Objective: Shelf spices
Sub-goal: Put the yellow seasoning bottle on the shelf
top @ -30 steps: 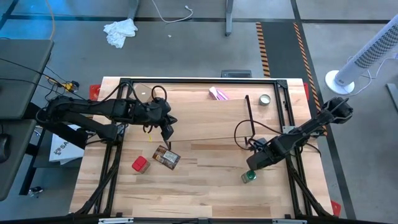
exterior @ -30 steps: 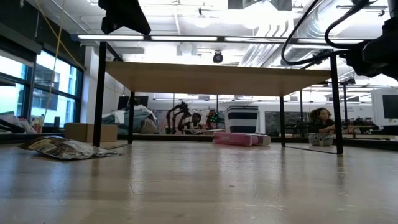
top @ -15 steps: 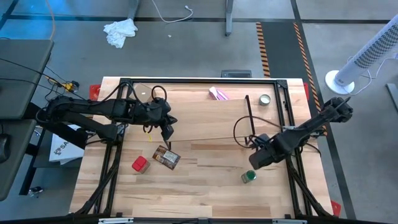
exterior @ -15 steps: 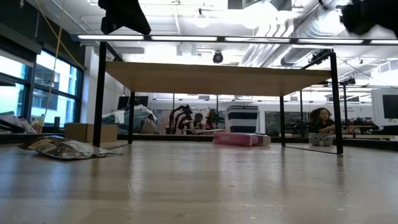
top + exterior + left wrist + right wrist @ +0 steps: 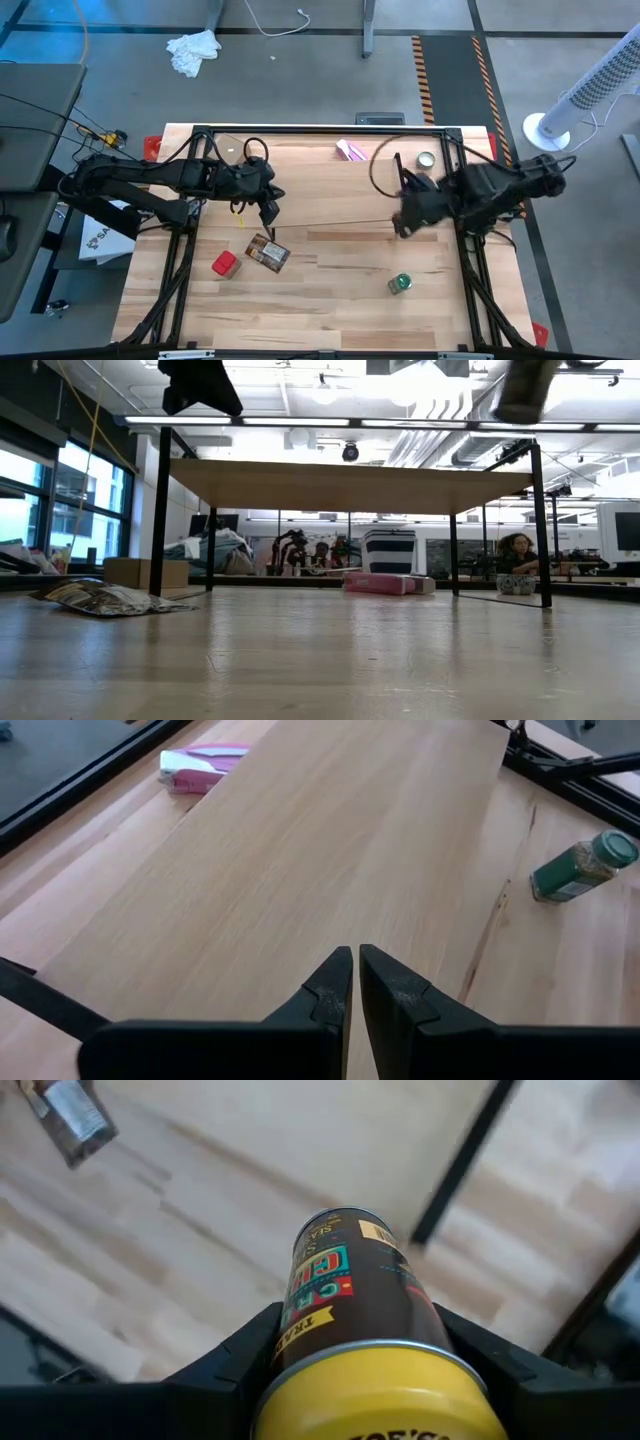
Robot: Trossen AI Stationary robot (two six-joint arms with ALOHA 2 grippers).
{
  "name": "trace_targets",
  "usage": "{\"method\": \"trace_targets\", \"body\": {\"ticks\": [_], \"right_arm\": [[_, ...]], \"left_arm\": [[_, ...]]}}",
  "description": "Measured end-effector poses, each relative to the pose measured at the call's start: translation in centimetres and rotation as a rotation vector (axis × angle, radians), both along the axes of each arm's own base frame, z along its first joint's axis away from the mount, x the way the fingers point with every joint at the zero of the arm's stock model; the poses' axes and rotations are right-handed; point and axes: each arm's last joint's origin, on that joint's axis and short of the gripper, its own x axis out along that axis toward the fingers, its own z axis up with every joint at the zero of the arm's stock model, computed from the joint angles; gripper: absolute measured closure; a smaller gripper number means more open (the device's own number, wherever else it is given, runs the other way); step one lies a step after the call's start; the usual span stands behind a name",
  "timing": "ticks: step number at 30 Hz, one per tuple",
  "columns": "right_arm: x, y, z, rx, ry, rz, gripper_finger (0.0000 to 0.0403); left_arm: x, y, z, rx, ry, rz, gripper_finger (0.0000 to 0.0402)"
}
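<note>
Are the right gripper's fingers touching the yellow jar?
Touching: the right wrist view shows both fingers pressed against the sides of the yellow jar.

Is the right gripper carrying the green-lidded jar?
No, the right gripper holds a yellow-lidded jar; the green-lidded jar lies on the table.

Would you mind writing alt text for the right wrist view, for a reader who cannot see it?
The right gripper holds a yellow-lidded jar with a dark printed label between its two dark fingers, above the light wood shelf top. A thin black frame leg crosses beyond the jar.
</note>
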Motion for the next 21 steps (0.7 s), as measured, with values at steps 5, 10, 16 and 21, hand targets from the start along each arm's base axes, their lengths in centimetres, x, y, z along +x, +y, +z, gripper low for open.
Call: {"method": "trace_targets", "body": {"ticks": [5, 10, 16, 21], "right_arm": [[3.3, -3.7, -1.2, -0.032, 0.100, 0.105, 0.0206], [6.3, -7.3, -2.1, -0.051, 0.166, 0.193, 0.0206], [8.5, -10.3, -2.6, -0.002, 0.176, 0.233, 0.0206], [8.5, -11.8, -3.3, 0.022, 0.204, 0.220, 0.0202]], "left_arm": [[0.0, 0.0, 0.0, -0.005, -0.003, 0.005, 0.0381], [0.0, 0.0, 0.0, -0.020, -0.008, 0.019, 0.0381], [0.0, 0.0, 0.0, -0.031, -0.012, 0.029, 0.0381], [0.0, 0.0, 0.0, -0.040, -0.016, 0.038, 0.0381]]}}
